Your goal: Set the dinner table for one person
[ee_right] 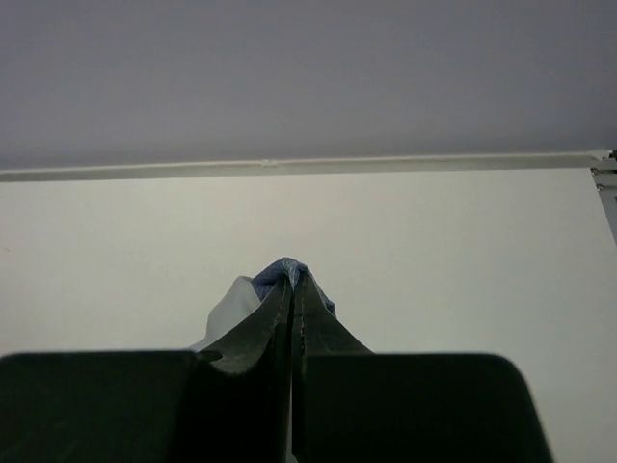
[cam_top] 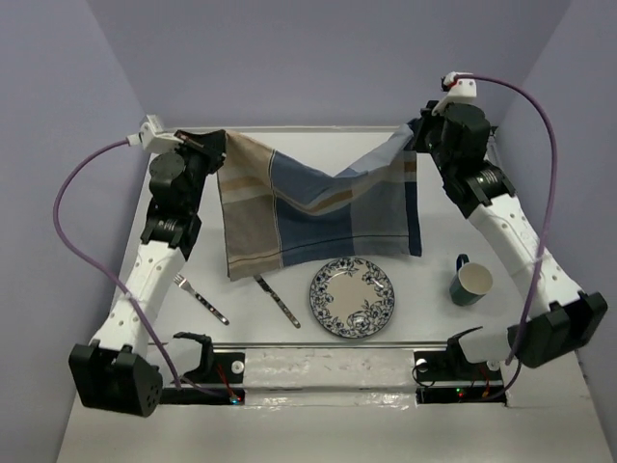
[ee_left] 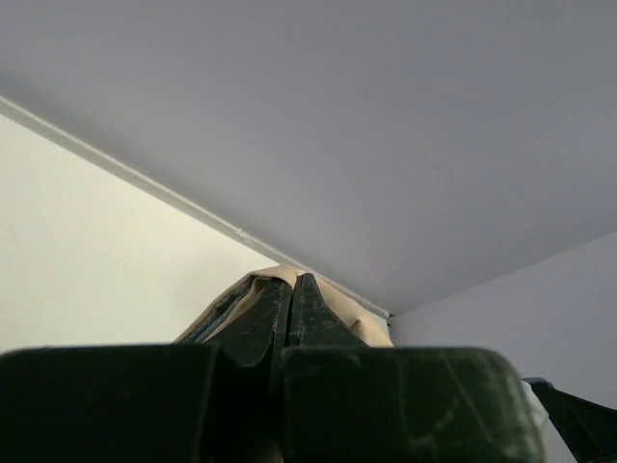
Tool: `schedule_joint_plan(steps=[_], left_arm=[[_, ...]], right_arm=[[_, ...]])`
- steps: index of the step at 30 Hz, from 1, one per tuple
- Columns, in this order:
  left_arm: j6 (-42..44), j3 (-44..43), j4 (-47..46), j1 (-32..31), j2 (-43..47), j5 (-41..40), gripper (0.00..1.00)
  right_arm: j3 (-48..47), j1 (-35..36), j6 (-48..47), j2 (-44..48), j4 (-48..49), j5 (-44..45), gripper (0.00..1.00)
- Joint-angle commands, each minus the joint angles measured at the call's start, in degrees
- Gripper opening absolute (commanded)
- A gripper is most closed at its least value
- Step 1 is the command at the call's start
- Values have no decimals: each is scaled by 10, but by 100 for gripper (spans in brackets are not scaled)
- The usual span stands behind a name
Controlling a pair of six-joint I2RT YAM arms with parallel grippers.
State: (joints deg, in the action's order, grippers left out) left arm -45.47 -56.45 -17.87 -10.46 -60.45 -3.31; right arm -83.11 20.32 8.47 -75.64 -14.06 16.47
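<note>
Dinner table: white matte top, fills the workspace between the grey walls; arm bases at its near edge.

Placemat: blue-and-beige striped cloth, held up off the table by its 2 upper corners, 1 per arm. Top edge sags in a V between the grippers. Beige band on the left, blue panels in the centre and on the right. Lower hem hangs over the middle of the table; cannot tell whether it touches the surface.

Left gripper: clenched on the beige corner. Left wrist view confirms this: fingers pressed together, beige fabric bunched at the tips, table below and far wall above.

Right gripper: clenched on the blue corner. Right wrist view: fingers pressed together, blue cloth pinched at the tips, pale fold hanging to the left.

On the table, near side, left to right:
- fork, lying at an angle, apart from the knife
- knife, its far end just at the placemat hem in the top view
- plate, blue floral pattern, far rim right at the hem in that view
- mug, dark outside, pale inside, upright, well to the right of the plate
</note>
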Motion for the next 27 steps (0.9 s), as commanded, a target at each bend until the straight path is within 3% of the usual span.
schedule_joint_plan(steps=[1,7,11,14,15,19,22,27], left_arm=[[11,-106,-35,29,-70,57,0],[35,-272,29,74,-178,145,0],[38,-243,8,76,-152,147,0],[36,-165,-8,77,-127,150,0],[34,-140,-22,77,-115,157,0],[13,41,-66,77,-100,187,0],[-15,163,-119,77,-101,181,0],[-23,268,-173,77,-139,156,0]], right_arm=[[-99,-47,-5,-65,38,-36,0],[-281,-81,-18,-151,-29,-57,0],[-290,-81,-20,-129,-35,-57,0],[-191,-81,-3,-88,-12,-65,0],[-115,-81,11,-79,-3,-71,0],[77,-81,67,-54,63,-97,0],[167,-81,111,-59,96,-111,0],[282,-81,148,-87,134,-125,0]])
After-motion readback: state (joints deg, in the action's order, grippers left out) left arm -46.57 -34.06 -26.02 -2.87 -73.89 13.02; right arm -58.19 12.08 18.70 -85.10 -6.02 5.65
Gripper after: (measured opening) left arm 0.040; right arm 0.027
